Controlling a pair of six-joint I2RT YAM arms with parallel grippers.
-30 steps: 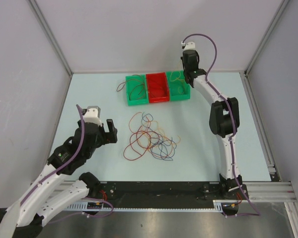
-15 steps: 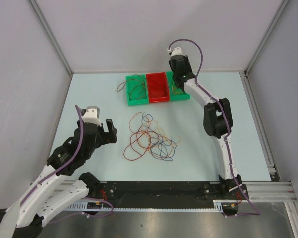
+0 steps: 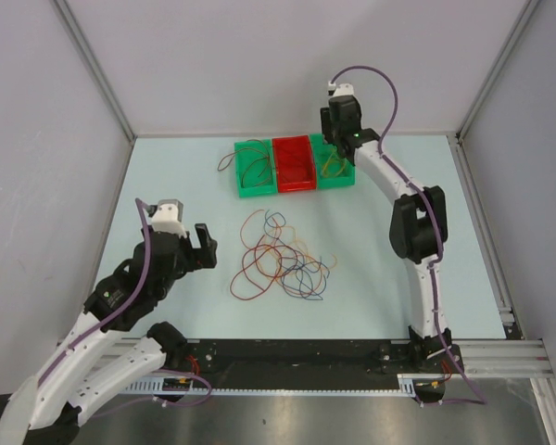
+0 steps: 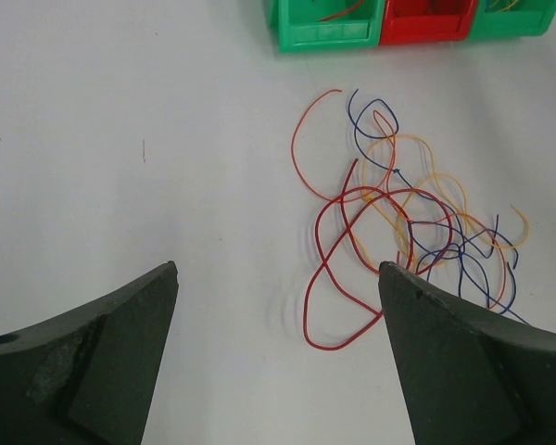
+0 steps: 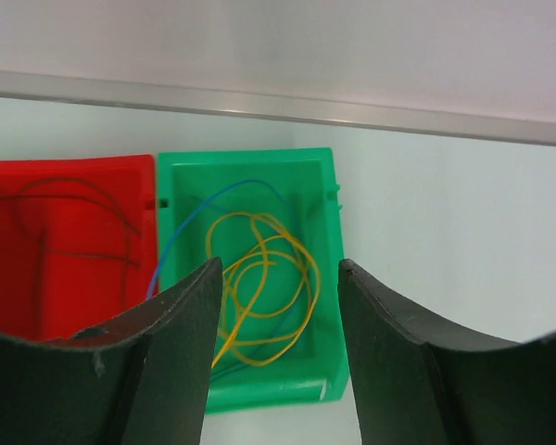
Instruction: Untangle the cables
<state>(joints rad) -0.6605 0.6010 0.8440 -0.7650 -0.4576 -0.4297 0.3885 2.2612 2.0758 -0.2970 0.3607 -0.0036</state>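
The cables (image 3: pixel 280 258) lie in a loose tangle of red, orange, yellow and blue loops on the pale table; the left wrist view shows the same cables (image 4: pixel 408 222). My left gripper (image 3: pixel 202 243) hovers just left of the pile. It is open, and the left gripper (image 4: pixel 276 269) has only table and a red loop below it. My right gripper (image 3: pixel 338 148) is over the right green bin (image 3: pixel 332 176). The right gripper (image 5: pixel 280 264) is open and holds nothing. Yellow cables (image 5: pixel 259 283) and a blue one lie in that bin (image 5: pixel 320 171).
Three bins stand in a row at the back: a left green bin (image 3: pixel 256 192) with a brownish cable hanging over its rim, a red bin (image 3: pixel 295 167) with dark cables, and the right green one. Grey walls close in the table on three sides.
My right gripper has gone from shut to open over the right green bin, after swinging left and back. The left arm has barely moved.
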